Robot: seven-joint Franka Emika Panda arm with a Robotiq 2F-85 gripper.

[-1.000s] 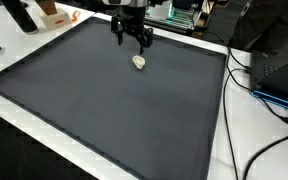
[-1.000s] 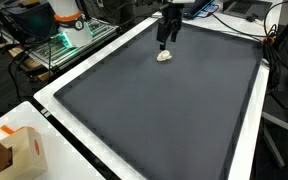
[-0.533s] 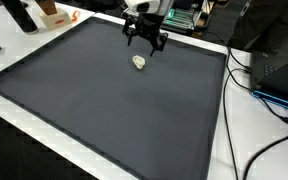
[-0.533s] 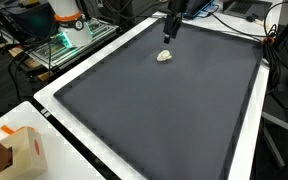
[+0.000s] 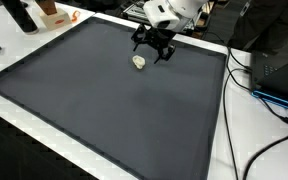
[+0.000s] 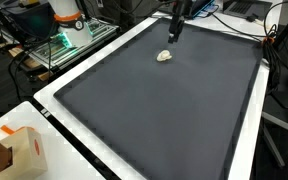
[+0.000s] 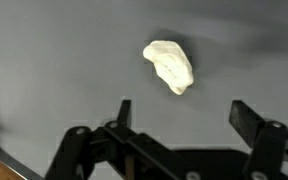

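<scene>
Wrist view is showing the gripper point(image 7: 183, 110) hanging wide apart, gripping nothing. A whitish lump point(image 7: 170, 65) is lying just past it on the dark mat point(image 7: 54, 60).

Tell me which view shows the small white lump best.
The wrist view: the white lump shows large, unblocked, its uneven shape clear. In both exterior views it is a tiny pale speck on the dark mat.

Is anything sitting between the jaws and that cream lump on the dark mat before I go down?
Nothing visible. In the wrist view the cream lump lies alone on the bare dark mat, just beyond the gripper, whose jaws stand open. Both exterior views show no other thing near it.
</scene>
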